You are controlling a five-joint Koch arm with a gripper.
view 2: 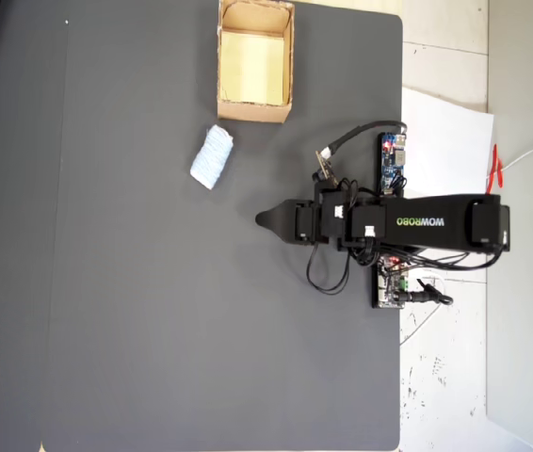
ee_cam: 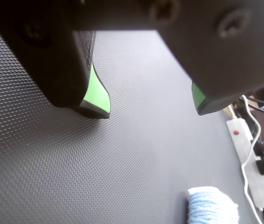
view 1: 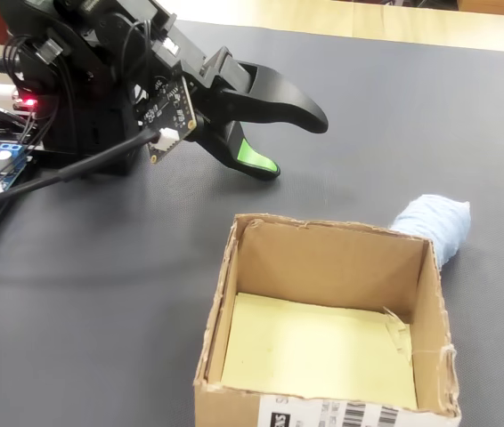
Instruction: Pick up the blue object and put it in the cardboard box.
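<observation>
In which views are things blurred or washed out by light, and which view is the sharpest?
Wrist view: the gripper bodies up close are soft, the blue roll at the bottom edge is blurred and pale, the mat texture is crisp. Fixed view: mostly sharp, box edges clear. Overhead view: even light, small detail lost.

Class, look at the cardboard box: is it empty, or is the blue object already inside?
Empty. The cardboard box shows only its bare yellow floor; the blue object lies outside on the mat.
</observation>
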